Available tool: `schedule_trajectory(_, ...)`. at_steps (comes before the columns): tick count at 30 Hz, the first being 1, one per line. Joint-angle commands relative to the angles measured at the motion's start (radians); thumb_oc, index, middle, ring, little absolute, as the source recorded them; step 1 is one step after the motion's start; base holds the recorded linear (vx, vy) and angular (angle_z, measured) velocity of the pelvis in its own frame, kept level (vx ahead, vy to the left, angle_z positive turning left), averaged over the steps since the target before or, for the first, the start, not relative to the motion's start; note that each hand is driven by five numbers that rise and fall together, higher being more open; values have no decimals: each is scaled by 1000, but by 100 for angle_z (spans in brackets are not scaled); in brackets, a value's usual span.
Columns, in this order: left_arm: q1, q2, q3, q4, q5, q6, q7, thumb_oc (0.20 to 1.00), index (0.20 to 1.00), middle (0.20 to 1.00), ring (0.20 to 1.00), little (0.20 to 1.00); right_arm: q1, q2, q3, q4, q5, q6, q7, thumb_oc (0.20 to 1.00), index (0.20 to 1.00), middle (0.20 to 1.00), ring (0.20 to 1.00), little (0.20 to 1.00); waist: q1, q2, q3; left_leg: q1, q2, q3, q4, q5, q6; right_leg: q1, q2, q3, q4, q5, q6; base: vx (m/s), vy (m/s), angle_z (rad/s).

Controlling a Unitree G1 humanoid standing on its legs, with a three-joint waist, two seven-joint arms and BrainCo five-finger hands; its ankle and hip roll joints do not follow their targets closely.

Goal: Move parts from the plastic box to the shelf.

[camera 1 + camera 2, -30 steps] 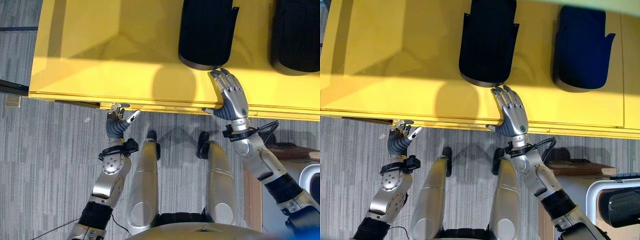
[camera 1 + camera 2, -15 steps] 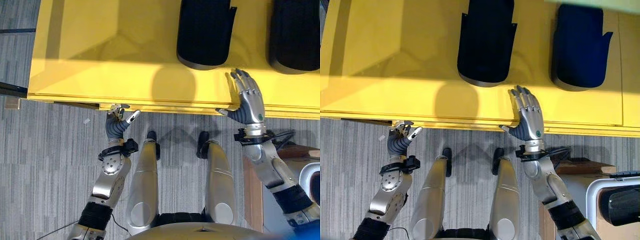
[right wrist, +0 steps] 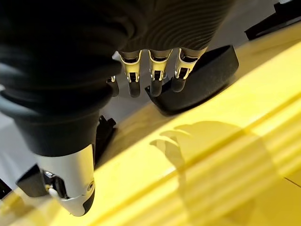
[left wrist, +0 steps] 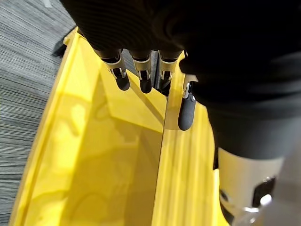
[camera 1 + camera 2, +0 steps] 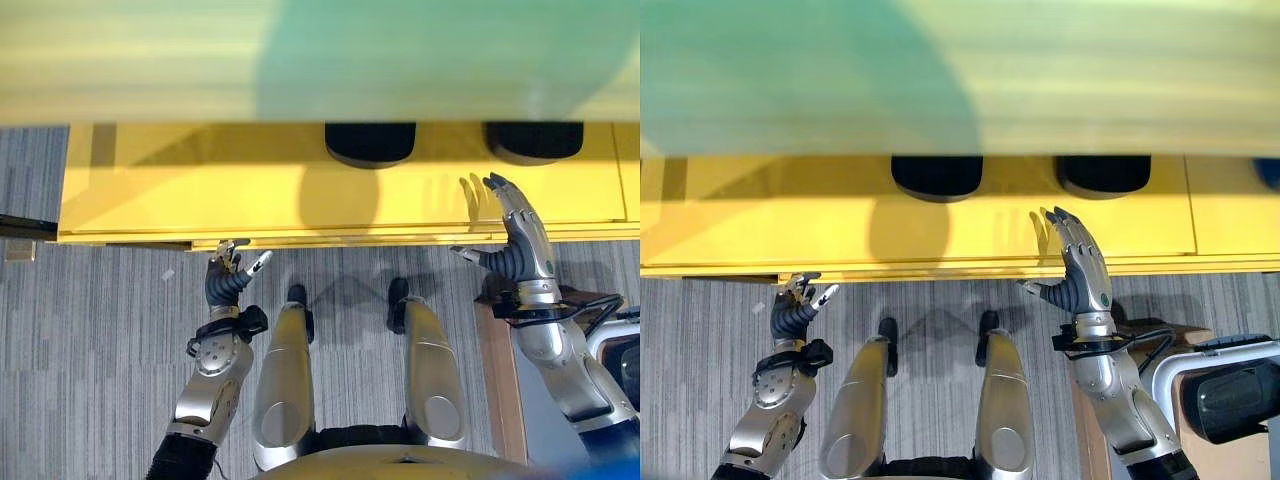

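The main risk, as I judge it, is the right robot hand (image 5: 518, 245) knocking one of the two black parts (image 5: 369, 143) (image 5: 534, 140) askew or clipping the overhanging upper shelf board (image 5: 320, 60) if it reaches in blind, since that board hides most of each part and leaves little of either to read for a grasp. Both parts lie well back on the yellow shelf (image 5: 200, 185), beneath that board. The right robot hand hovers over the shelf's front edge with fingers (image 3: 155, 75) straight and spread, holding nothing and touching nothing. The left robot hand (image 5: 226, 279) sits at the front lip near the left end, fingers relaxed and empty, the thumb (image 4: 186, 110) apart.
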Motion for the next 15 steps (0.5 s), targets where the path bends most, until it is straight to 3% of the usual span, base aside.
schedule_trajectory(1,-35,27,49,-91,36,-111,-52,1000,1000,1000,1000,1000,-4,-5,-36,-44,133,-72,36,1000,1000,1000,1000,1000,-1,4,-138,-25,-5,-44,-74,80,12,71,-10,-17,-45,-23,12,44,-23,-7)
schedule_trajectory(5,8,21,72,-65,11,-100,-100,1000,1000,1000,1000,1000,25,43,-45,-31,383,-104,132,1000,1000,1000,1000,1000,-5,19,-199,89,14,-35,-251,159,0,162,12,-35,-187,23,16,74,-33,-12)
schedule_trajectory(9,89,-7,126,-39,-1,-79,-170,1000,1000,1000,1000,1000,26,100,-44,-5,594,-104,228,1000,1000,1000,1000,1000,0,61,-305,257,69,-20,-518,284,-21,285,62,-44,-359,55,18,95,-104,-6)
schedule_trajectory(12,100,-21,131,-36,-6,-75,-188,1000,1000,1000,1000,1000,1,110,-27,4,639,-104,250,1000,1000,1000,1000,1000,10,79,-330,289,96,-21,-581,335,-34,306,86,-46,-367,41,8,26,-168,1)
schedule_trajectory(13,99,-36,125,-24,-8,-71,-197,1000,1000,1000,1000,1000,-20,114,-23,4,677,-102,263,1000,1000,1000,1000,1000,17,96,-340,301,121,-24,-624,391,-52,309,112,-48,-351,17,-9,-3,-182,-5)
schedule_trajectory(15,98,-42,121,-20,-14,-70,-200,1000,1000,1000,1000,1000,-25,113,-26,3,690,-102,265,1000,1000,1000,1000,1000,18,102,-343,299,132,-27,-630,410,-61,308,122,-51,-347,11,-17,-7,-144,0)
